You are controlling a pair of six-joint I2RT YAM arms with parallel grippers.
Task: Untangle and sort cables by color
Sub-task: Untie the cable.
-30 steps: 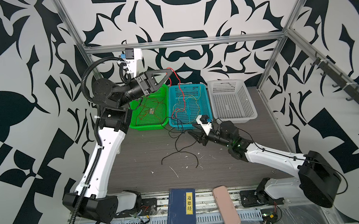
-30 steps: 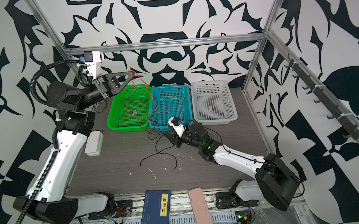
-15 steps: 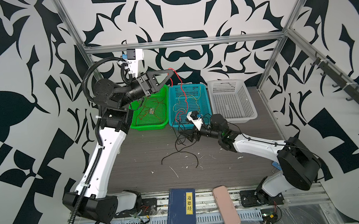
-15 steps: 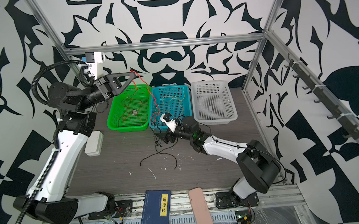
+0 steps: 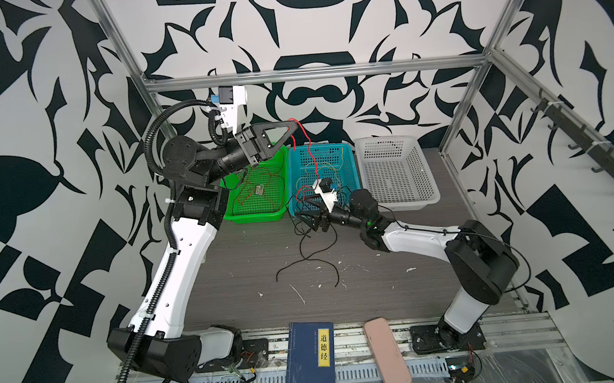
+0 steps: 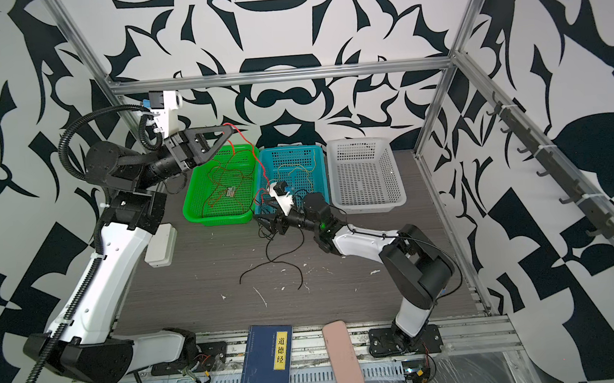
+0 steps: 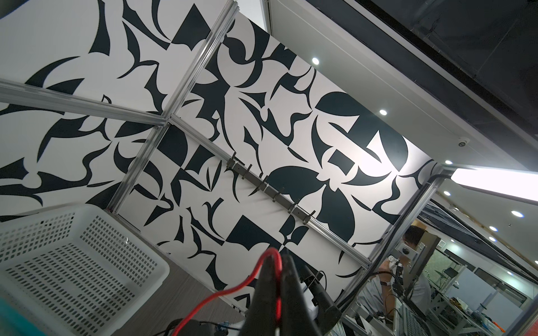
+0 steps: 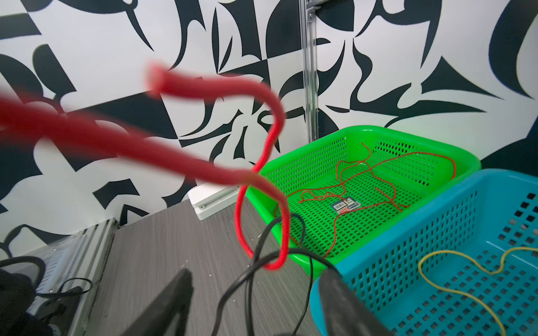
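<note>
- Both top views are bright, evenly lit and sharp; shadows on the table (image 5: 398,297) are soft and weak.
- In the left wrist view the ceiling lamps (image 7: 495,183) glare white.
- In the right wrist view the near red cable (image 8: 116,139) is strongly blurred, while the green basket (image 8: 378,129) behind is sharp.

In the right wrist view the red cable (image 8: 122,139) is a thick blur close to the lens, and one stretch of it runs off the picture's edge. The right tool (image 8: 256,273) shows only parts of two fingers (image 8: 174,299), both cut off at the edge, as is the blue basket (image 8: 393,261). In the left wrist view the left tool (image 7: 278,261) and the white basket (image 7: 37,232) are cropped too. In both top views the right tool's tips are lost among the black cables (image 5: 302,229). The label (image 5: 259,191) in the green basket (image 5: 255,217) is too small to read.
</note>
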